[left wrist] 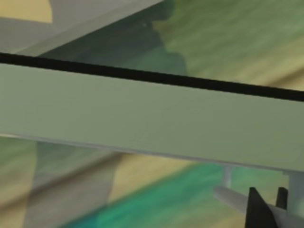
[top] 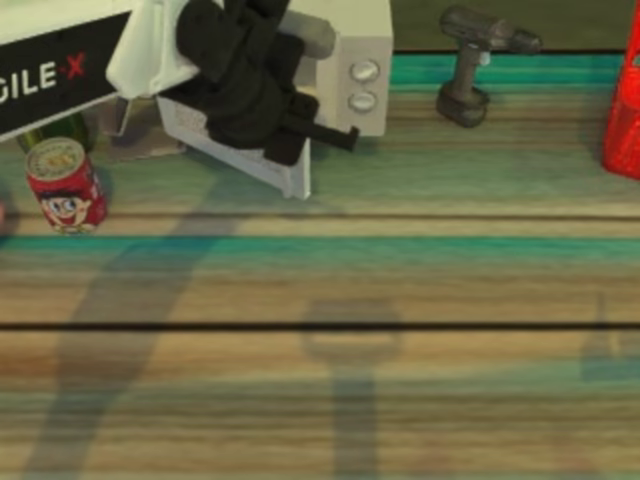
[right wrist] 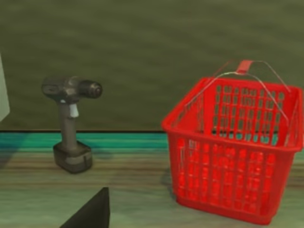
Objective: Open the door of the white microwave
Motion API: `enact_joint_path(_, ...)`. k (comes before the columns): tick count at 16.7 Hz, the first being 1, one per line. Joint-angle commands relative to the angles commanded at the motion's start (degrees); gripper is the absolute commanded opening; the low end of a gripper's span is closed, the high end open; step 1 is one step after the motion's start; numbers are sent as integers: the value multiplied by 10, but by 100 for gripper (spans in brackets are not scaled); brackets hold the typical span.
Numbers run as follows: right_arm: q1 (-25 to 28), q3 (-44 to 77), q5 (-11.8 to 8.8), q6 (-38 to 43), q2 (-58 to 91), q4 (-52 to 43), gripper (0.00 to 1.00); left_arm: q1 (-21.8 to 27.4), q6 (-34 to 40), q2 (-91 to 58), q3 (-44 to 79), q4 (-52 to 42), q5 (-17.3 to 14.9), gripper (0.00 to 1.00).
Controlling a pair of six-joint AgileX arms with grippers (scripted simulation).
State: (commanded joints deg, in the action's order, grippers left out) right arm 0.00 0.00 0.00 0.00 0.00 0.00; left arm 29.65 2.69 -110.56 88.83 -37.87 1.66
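Observation:
The white microwave (top: 350, 40) stands at the table's far edge, left of centre, with two round knobs (top: 363, 72) on its front panel. Its door (top: 240, 155) stands swung out at an angle, its free end toward the table's middle. My left gripper (top: 300, 140) reaches over the door from above. In the left wrist view the door's edge (left wrist: 152, 118) fills the width as a pale band. There, two dark fingers of the left gripper (left wrist: 270, 209) straddle the grey handle bar (left wrist: 232, 197), shut on it. The right gripper (right wrist: 95, 213) shows only as a dark tip, parked out of the top view.
A grey power drill (top: 470, 70) stands upright to the right of the microwave. A red basket (top: 625, 100) sits at the far right edge. A red can (top: 65, 185) stands at the left, with a green bottle (top: 55, 130) behind it under my left arm.

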Motion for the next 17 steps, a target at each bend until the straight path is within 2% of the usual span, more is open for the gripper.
enact_joint_path(9,0,0,0,0,0,0,100,0,0,0,0,0,0,0)
enact_joint_path(12,0,0,0,0,0,0,100,1,-5,4,-7,2,-9,0)
enact_joint_path(17,0,0,0,0,0,0,100,-17,-58,31,-42,10,-34,0)
